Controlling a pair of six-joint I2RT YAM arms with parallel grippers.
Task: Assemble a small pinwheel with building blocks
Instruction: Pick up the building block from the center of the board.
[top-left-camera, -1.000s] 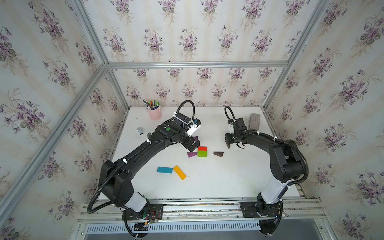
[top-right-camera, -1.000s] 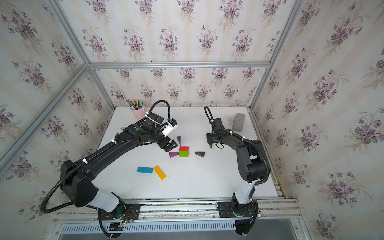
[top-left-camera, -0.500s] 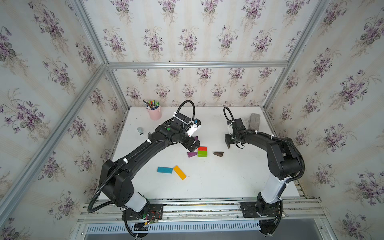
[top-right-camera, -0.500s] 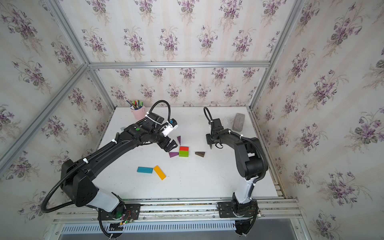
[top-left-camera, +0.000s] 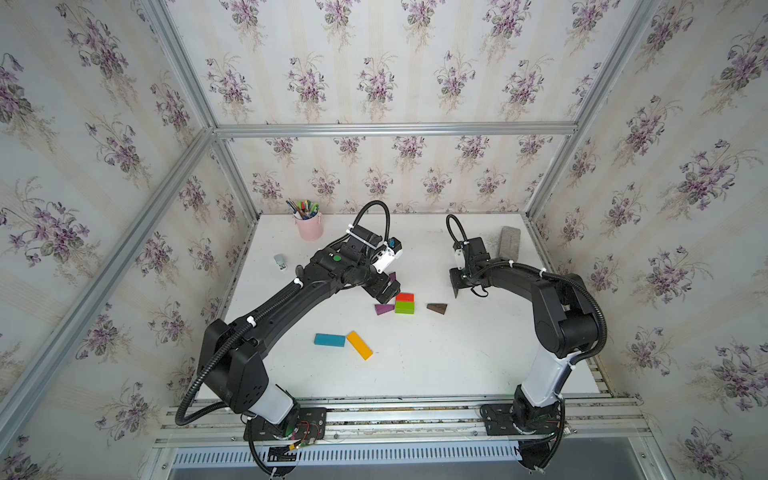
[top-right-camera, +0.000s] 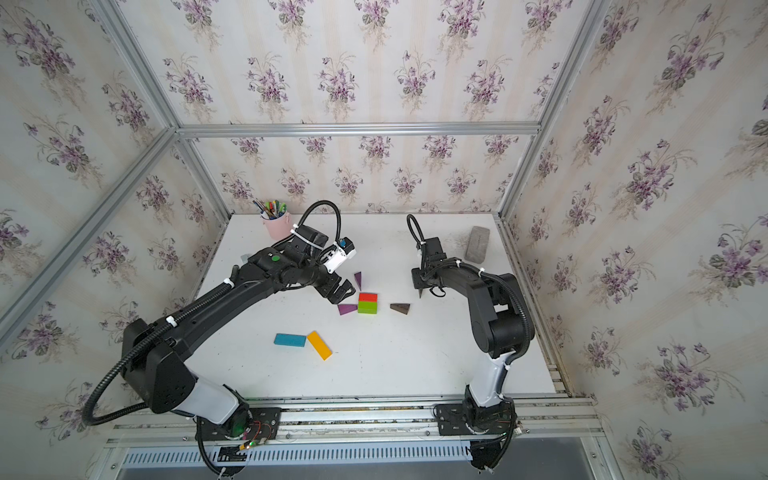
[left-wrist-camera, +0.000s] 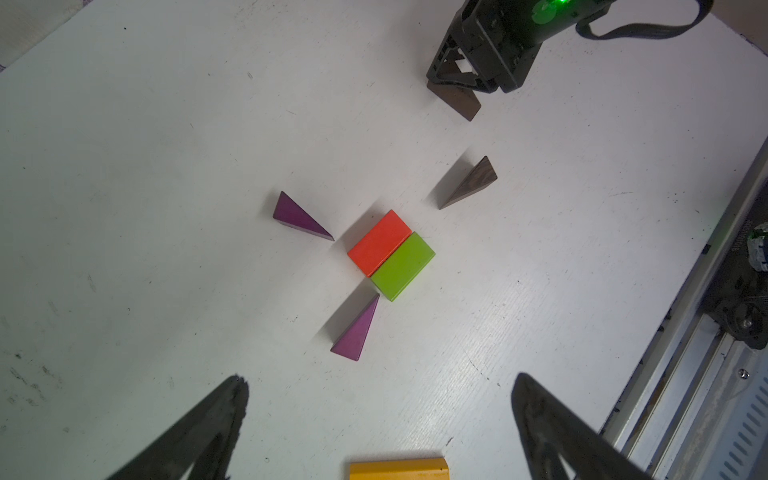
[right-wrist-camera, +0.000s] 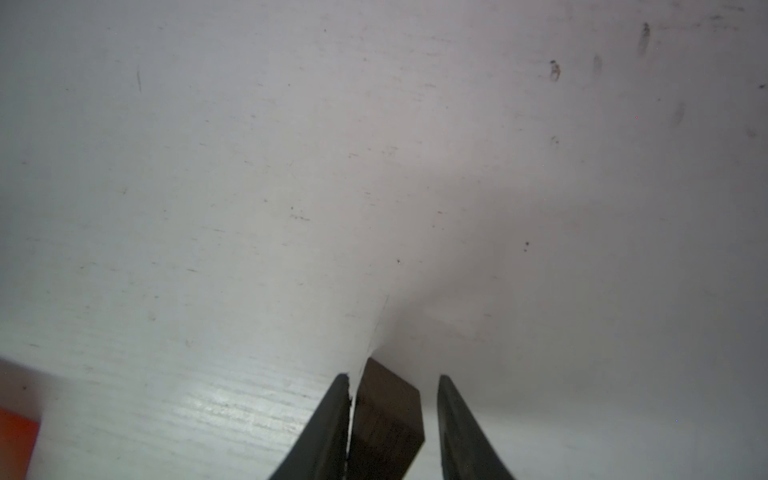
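The right tool (right-wrist-camera: 392, 376) is straddling a dark brown wedge (right-wrist-camera: 388, 415) (a gap is showing beside one finger), apart from the touching red block (left-wrist-camera: 380, 243) and green block (left-wrist-camera: 403, 266) lying on the counter (left-wrist-camera: 166, 166). The left tool (left-wrist-camera: 380, 378) is hanging spread wide near them.

no legible text, no labels, no numbers

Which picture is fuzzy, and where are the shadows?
Right wrist view: fuzzy and hazy, the dark brown wedge too close to be sharp, a grey shadow beyond it. Left wrist view: sharp, a purple wedge throwing a dark shadow beside it, a green light glaring at the edge. Both top views: evenly lit and sharp.
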